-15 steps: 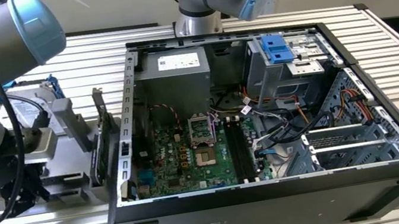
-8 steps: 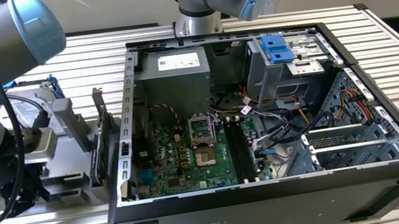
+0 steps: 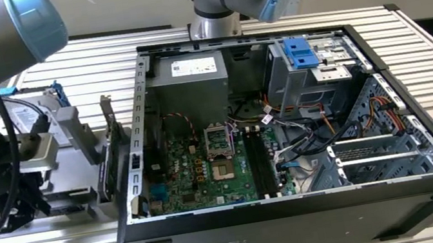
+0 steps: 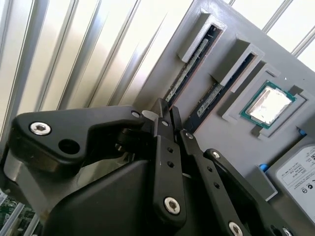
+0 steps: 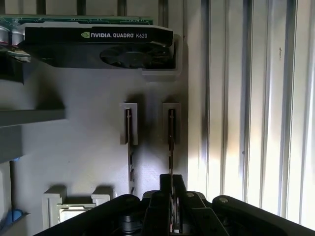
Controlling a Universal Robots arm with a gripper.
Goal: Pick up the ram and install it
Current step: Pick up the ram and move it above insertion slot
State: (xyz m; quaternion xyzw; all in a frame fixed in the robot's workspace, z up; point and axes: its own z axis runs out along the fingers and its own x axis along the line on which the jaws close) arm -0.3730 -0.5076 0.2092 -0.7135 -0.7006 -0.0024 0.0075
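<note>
**Gripper clamped on the ram in the tray**

In both wrist views the gripper (image 5: 172,183) (image 4: 166,109) has its fingers drawn nearly together, clamping the thin edge of the ram (image 5: 171,140) (image 4: 191,71). The ram stands on edge in the grey tray (image 5: 88,157) (image 4: 231,147), in the slot nearest the tray's outer edge; a second stick (image 5: 129,128) fills the neighbouring slot.

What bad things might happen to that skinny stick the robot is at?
1. The gripper seems to sit near the middle of the ram, not at one end. The stick might still tip and jam in its narrow slot in the gray holder.
2. A second stick stands right beside it on edge, so the gripper might bump it.
</note>
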